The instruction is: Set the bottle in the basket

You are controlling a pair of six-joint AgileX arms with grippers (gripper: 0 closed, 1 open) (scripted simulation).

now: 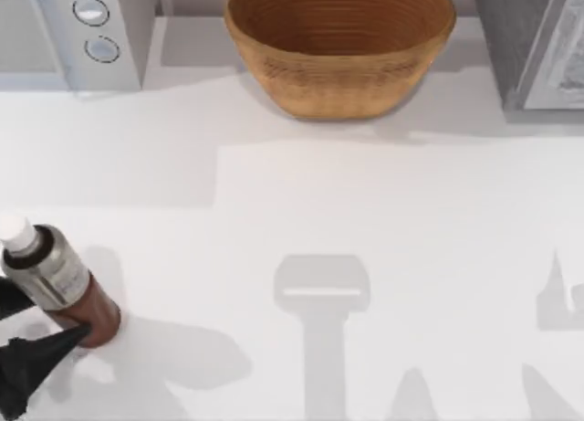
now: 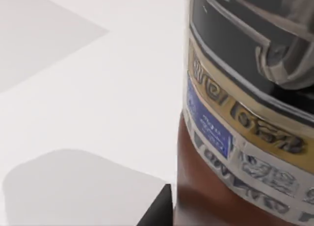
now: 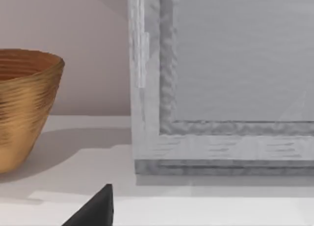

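The bottle [image 1: 55, 275], reddish-brown with a grey label band and a white cap, stands at the table's front left. My left gripper [image 1: 50, 316] is shut on its lower body, with a black finger [image 1: 55, 346] pressed against the base. In the left wrist view the bottle [image 2: 245, 113] looms very close, with one dark finger [image 2: 157, 212] at its side. The tan woven basket [image 1: 339, 69] sits at the back centre, far from the bottle, with nothing showing inside. The basket [image 3: 24, 103] also appears in the right wrist view, where a black part of my right gripper [image 3: 93, 211] rests low near the table.
A grey appliance with two round knobs [image 1: 78, 28] stands at the back left. A grey framed box [image 1: 534, 42] stands at the back right, close beside the basket, and is large in the right wrist view [image 3: 221, 88]. White tabletop [image 1: 301, 211] lies between bottle and basket.
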